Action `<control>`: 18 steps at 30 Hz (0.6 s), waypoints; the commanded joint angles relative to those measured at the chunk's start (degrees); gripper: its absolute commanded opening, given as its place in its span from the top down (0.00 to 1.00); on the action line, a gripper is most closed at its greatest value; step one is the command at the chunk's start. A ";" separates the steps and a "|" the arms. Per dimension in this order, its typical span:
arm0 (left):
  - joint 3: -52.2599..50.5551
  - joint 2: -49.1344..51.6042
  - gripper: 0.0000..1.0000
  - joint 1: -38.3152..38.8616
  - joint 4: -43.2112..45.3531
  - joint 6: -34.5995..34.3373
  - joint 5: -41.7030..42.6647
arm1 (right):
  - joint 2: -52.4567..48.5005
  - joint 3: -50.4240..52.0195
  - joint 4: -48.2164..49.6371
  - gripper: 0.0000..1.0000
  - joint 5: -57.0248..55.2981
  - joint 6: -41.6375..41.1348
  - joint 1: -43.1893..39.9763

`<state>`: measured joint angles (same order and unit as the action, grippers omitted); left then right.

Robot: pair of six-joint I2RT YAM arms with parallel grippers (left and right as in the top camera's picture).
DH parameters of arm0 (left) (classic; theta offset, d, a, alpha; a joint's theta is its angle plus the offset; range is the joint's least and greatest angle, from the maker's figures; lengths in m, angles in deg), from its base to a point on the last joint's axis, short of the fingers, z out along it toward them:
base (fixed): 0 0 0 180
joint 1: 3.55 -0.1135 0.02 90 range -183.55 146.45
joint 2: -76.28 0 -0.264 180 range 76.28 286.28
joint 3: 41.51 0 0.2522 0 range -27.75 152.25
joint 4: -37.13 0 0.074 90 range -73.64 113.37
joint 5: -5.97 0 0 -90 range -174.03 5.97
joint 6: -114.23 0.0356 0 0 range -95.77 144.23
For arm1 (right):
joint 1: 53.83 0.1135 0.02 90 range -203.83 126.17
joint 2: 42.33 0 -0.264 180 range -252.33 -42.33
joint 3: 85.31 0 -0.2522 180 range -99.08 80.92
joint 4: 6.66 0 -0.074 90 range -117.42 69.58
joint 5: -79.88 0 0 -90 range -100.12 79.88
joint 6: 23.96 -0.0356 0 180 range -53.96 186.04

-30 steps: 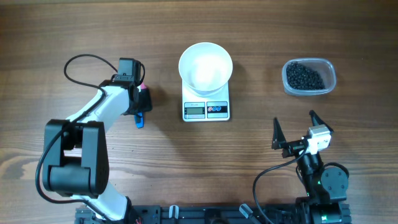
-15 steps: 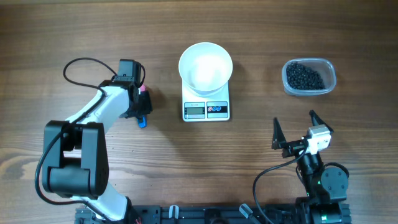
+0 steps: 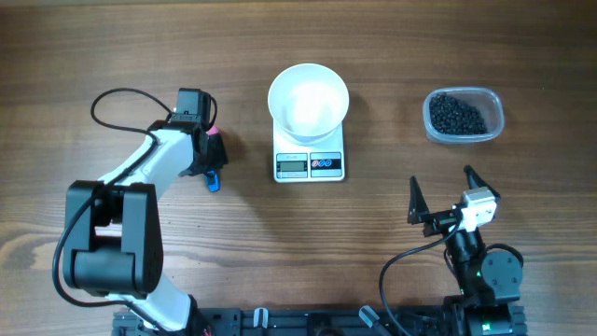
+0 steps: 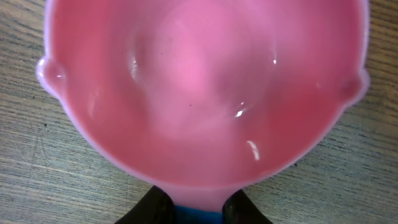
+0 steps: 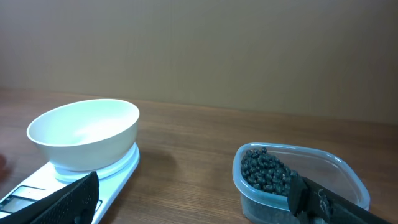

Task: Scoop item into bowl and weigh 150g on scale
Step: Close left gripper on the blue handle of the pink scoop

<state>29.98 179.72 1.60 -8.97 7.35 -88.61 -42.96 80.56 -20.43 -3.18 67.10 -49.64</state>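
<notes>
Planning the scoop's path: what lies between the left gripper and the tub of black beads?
Overhead view: the scale with the white bowl on it stands between the left gripper and the tub of black beads; otherwise bare table.

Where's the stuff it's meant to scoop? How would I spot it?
Start at the white scale mid-table, with the white bowl on it. To its right stands a clear plastic tub; the tiny black beads inside are the only dark, grainy thing around.
</notes>
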 commanded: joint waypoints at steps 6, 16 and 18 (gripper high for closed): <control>-1.60 1.36 0.85 -0.28 -1.55 -0.31 1.29 | 0.42 0.02 0.26 0.00 -1.20 -1.09 -0.20; -1.60 1.36 0.73 -0.28 -1.55 -0.31 1.29 | 0.42 0.02 0.26 0.00 -1.20 -1.07 -0.20; -1.60 1.36 0.79 -0.28 -1.55 -0.31 1.29 | 0.42 0.02 0.26 0.00 -1.20 -1.11 -0.20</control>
<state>30.00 179.61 1.42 -9.85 7.15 -88.19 -42.96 80.56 -20.43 -3.20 67.10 -49.64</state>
